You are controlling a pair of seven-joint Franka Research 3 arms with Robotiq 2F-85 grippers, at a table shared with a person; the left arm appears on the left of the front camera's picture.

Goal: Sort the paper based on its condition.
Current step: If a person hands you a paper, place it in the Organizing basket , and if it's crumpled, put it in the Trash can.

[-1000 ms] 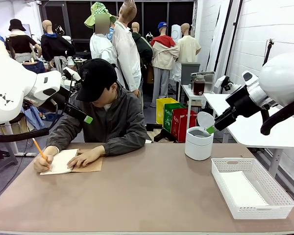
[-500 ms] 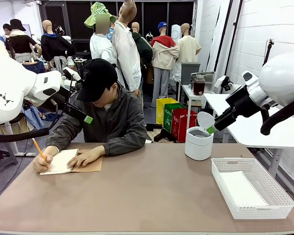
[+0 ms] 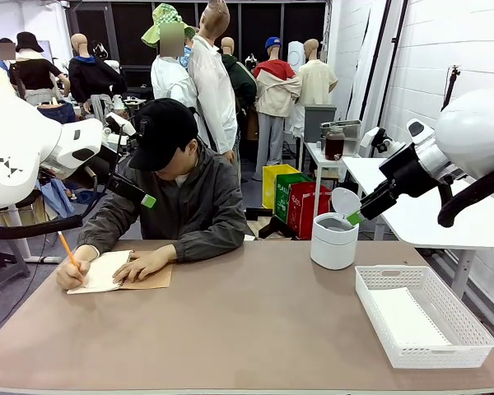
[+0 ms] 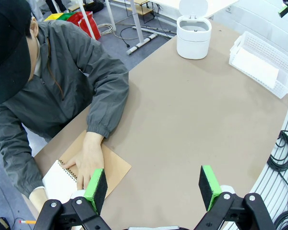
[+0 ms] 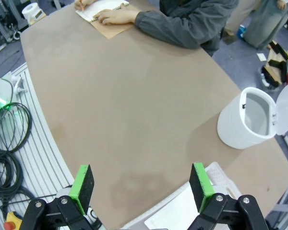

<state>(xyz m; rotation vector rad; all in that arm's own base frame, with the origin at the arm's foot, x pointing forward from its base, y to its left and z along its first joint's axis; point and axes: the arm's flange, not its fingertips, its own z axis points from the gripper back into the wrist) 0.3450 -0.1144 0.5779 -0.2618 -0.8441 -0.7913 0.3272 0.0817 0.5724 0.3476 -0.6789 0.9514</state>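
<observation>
A person in a dark jacket and black cap sits at the far side of a brown table (image 3: 255,321), at the left of the front view, bent over a spiral notebook (image 3: 119,273) with a brown cover. One hand (image 3: 145,265) lies flat on the notebook; the other hand (image 3: 71,276) holds an orange pencil (image 3: 67,248) to the page. At the lower right of the front view a white mesh basket (image 3: 424,316) sits on the table with a white sheet of paper (image 3: 407,318) lying flat inside it. Behind the basket, at the right of centre, stands a white bin (image 3: 334,239) with its round lid tipped open. The left gripper (image 4: 153,183) hangs above the table at the bottom of its wrist view, its green pads wide apart and holding nothing; the notebook lies under its left pad. The right gripper (image 5: 141,188) is likewise spread wide and empty, at the bottom of its own view, above bare tabletop, with the basket edge just below it and the bin at the right.
</observation>
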